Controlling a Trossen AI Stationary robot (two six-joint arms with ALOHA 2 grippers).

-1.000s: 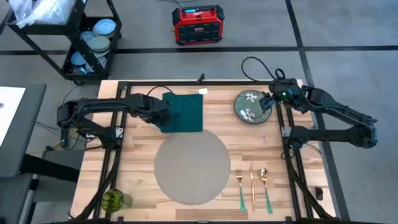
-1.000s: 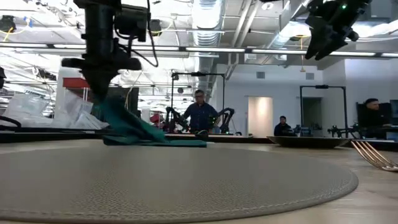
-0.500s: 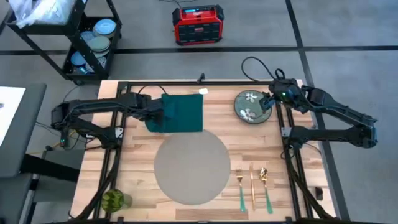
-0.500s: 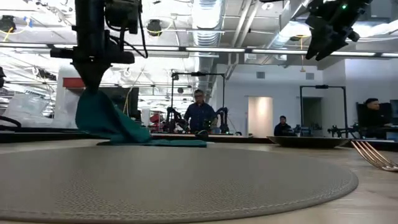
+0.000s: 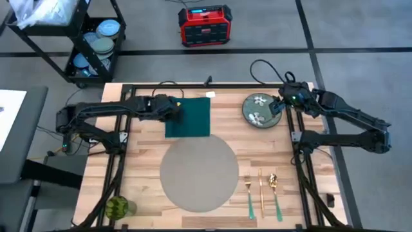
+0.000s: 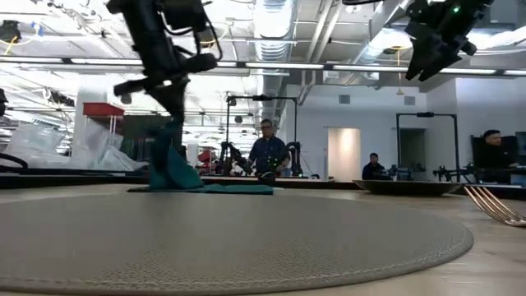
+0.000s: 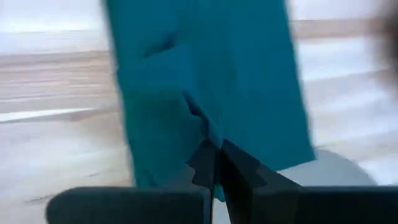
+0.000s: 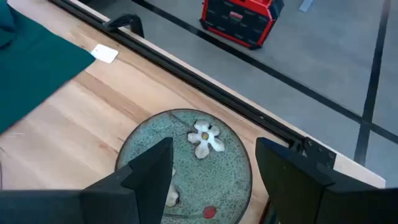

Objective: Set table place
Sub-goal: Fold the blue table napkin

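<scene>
A dark green napkin (image 5: 191, 119) lies on the table (image 5: 141, 161), just beyond the round grey place mat (image 5: 198, 174). My left gripper (image 5: 172, 108) is shut on the napkin's left part, which stands raised (image 6: 170, 160) while the rest lies flat (image 6: 234, 188). My right gripper (image 8: 214, 180) hovers open above the right side of the floral plate (image 8: 186, 155), touching nothing; the plate (image 5: 261, 109) rests flat at the far right. My left gripper pinches a raised fold of the napkin (image 7: 208, 134) near its left edge between its two shut fingers (image 7: 202, 168). It comes from above, tipped aslant. The pinched cloth is pulled up off the table, slack, and the rest of the napkin lies flat on the wood.
Gold and green cutlery (image 5: 261, 192) lies right of the place mat near the front edge. A green glass object (image 5: 119, 207) stands at the near left corner. A small white tag (image 5: 209, 94) lies by the far edge. People stand in the room behind (image 6: 265, 152).
My left gripper first drew the napkin's held part toward the table's left edge, then came back right and toward the far edge, tipping over. The bulging left corner of the napkin has been drawn in; from above the cloth now shows as a neat rectangle.
</scene>
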